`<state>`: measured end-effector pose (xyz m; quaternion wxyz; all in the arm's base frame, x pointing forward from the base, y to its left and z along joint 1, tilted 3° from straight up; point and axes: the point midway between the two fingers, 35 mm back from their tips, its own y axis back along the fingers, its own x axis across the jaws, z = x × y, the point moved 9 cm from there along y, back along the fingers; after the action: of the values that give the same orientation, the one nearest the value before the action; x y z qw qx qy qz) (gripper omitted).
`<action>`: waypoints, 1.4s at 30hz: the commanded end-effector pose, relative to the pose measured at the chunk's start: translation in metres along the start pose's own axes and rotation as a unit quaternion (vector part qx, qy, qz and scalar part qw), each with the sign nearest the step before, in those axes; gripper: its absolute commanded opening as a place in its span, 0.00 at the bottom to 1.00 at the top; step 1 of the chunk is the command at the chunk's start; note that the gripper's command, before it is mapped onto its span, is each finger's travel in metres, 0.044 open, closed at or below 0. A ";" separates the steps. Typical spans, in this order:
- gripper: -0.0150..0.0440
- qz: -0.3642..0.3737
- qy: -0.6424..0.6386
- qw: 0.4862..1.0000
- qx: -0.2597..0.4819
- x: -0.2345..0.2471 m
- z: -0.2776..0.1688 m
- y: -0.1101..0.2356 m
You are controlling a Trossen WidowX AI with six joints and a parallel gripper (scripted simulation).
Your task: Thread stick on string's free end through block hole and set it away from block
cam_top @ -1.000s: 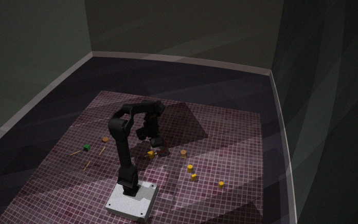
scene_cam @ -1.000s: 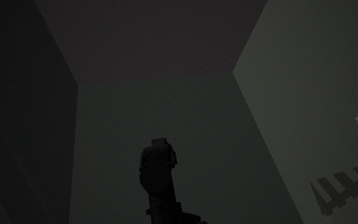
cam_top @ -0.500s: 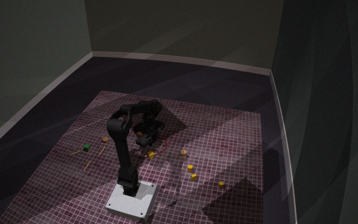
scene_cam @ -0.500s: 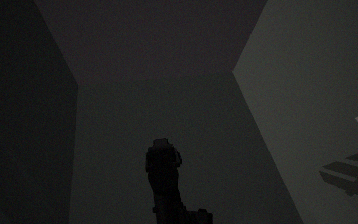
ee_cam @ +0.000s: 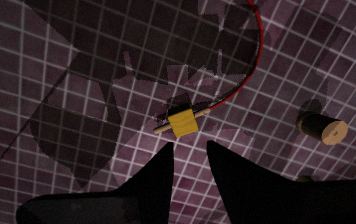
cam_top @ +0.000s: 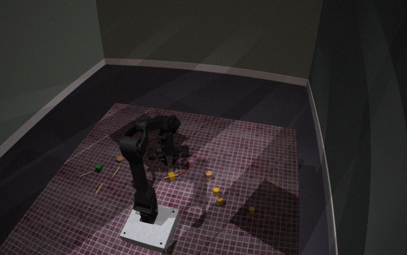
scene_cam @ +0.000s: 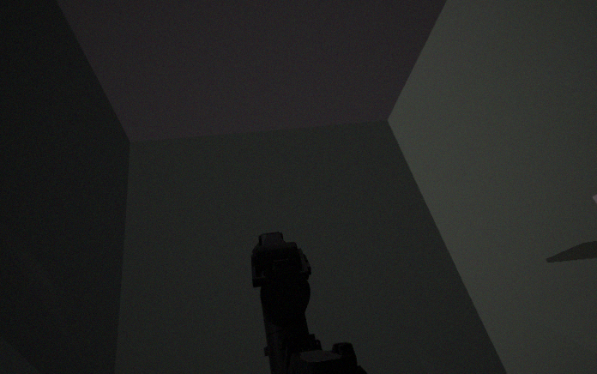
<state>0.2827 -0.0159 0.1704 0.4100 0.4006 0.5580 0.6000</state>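
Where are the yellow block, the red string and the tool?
yellow block (ee_cam: 182, 123): wrist view, on its top face.
red string (ee_cam: 250, 75): wrist view, on the curved part beyond the block.
tool (ee_cam: 190, 150): wrist view, between the two dark fingertips, holding nothing.

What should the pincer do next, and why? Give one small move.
Probably come down on the stick's free end, the tip poking out of the yellow block on the side away from the red string, and close there. The stick sits partway through the hole, and the pincer hovers open beside the block, holding nothing. Pulling from that end should draw the string through.
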 end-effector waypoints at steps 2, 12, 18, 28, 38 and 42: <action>0.47 0.004 -0.417 0.909 0.004 0.019 -0.011 0.001; 0.47 0.004 -0.584 0.811 0.006 0.024 -0.013 0.001; 0.47 0.004 -0.584 0.811 0.006 0.024 -0.013 0.001; 0.47 0.004 -0.584 0.811 0.006 0.024 -0.013 -0.001; 0.47 0.004 -0.584 0.811 0.006 0.024 -0.011 -0.017; 0.47 0.004 -0.584 0.811 0.006 0.024 -0.011 -0.023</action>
<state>0.2659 0.0029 0.1540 0.6552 0.6775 0.2149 0.2558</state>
